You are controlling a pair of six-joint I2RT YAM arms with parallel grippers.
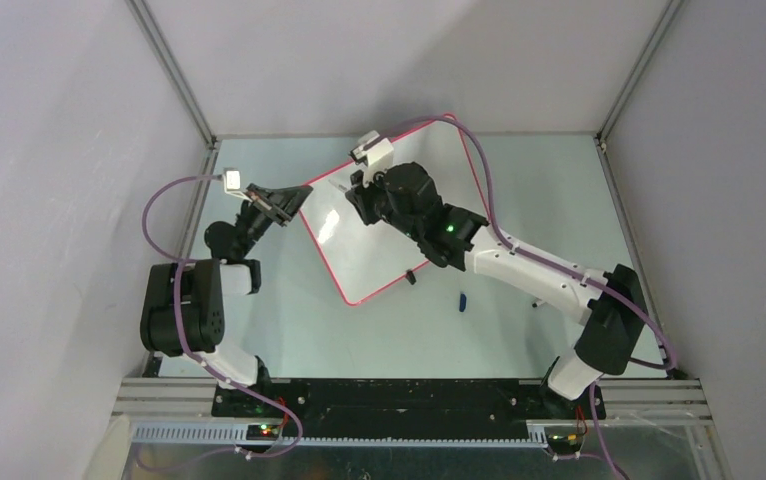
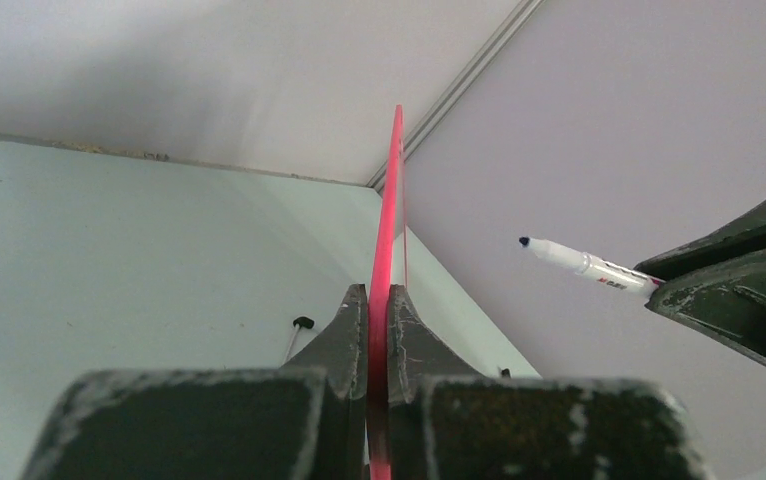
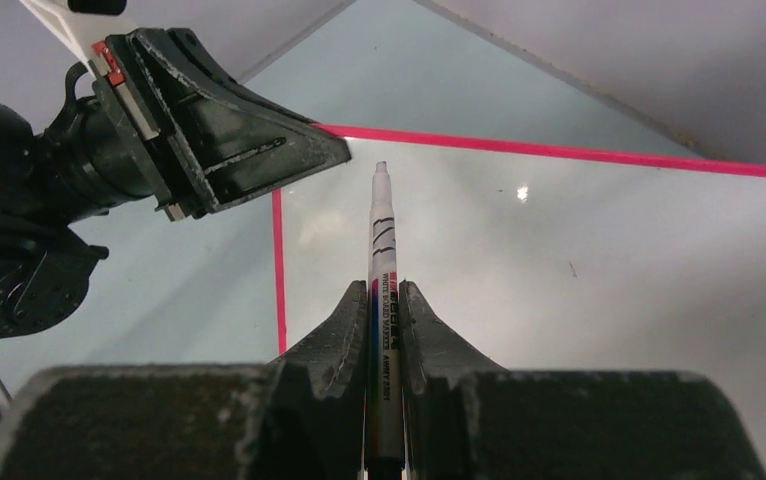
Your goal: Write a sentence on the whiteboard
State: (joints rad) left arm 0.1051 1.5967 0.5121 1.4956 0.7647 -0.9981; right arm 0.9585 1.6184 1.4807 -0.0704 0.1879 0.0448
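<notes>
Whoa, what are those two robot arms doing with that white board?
The left arm's fingers are pinching the red edge of the whiteboard to hold it. The right arm's fingers grip a marker, its tip pointed at the board near that held edge and seemingly not touching. No writing shows on the board yet.

Top external: high, from behind, looking down over the whole table point(image 1: 379, 330). Wrist cameras: close, low, looking forward (both catch the whiteboard point(image 2: 391, 200) rim).
</notes>
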